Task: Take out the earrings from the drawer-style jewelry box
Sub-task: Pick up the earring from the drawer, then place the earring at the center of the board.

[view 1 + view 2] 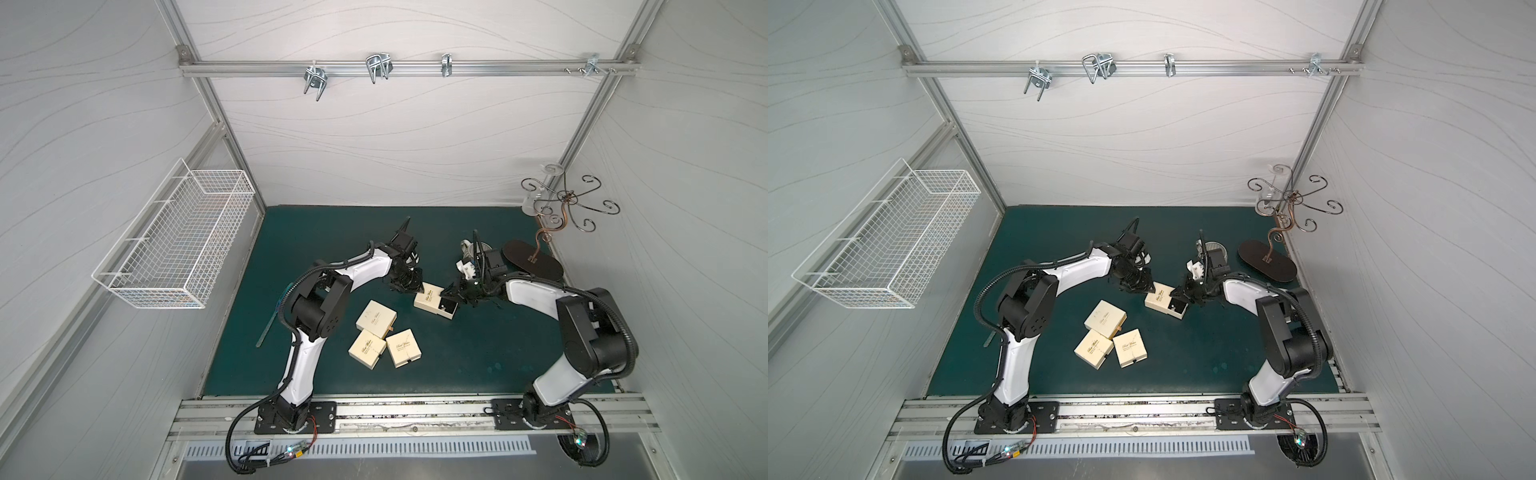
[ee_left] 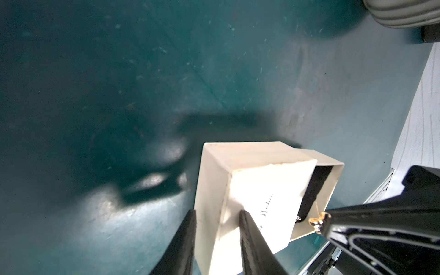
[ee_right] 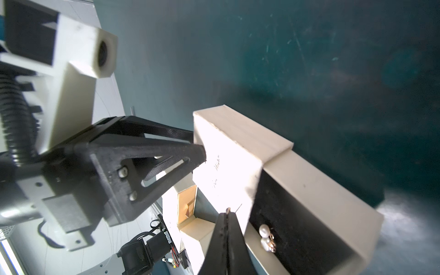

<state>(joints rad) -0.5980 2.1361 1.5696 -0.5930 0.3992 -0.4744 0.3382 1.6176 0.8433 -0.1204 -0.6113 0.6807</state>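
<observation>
The cream drawer-style jewelry box [image 1: 428,297] [image 1: 1158,298] lies mid-mat with its black-lined drawer [image 1: 448,308] [image 3: 297,214] pulled partly out toward the right arm. My left gripper [image 1: 409,286] [image 2: 217,214] is shut on the corner of the box's sleeve, one finger on each side. Two pearl earrings [image 3: 266,234] lie at the drawer's near edge. My right gripper [image 1: 446,293] [image 3: 228,212] is shut just above the drawer, and a tiny shiny earring [image 2: 317,219] with a thin wire is pinched at its tip.
Three closed cream boxes [image 1: 376,320] [image 1: 368,349] [image 1: 403,347] lie clustered in front of the left arm. A scrolled metal jewelry stand [image 1: 565,199] on a dark oval base [image 1: 536,262] stands back right, beside a round grey object [image 1: 1216,250]. A white wire basket [image 1: 178,241] hangs on the left wall.
</observation>
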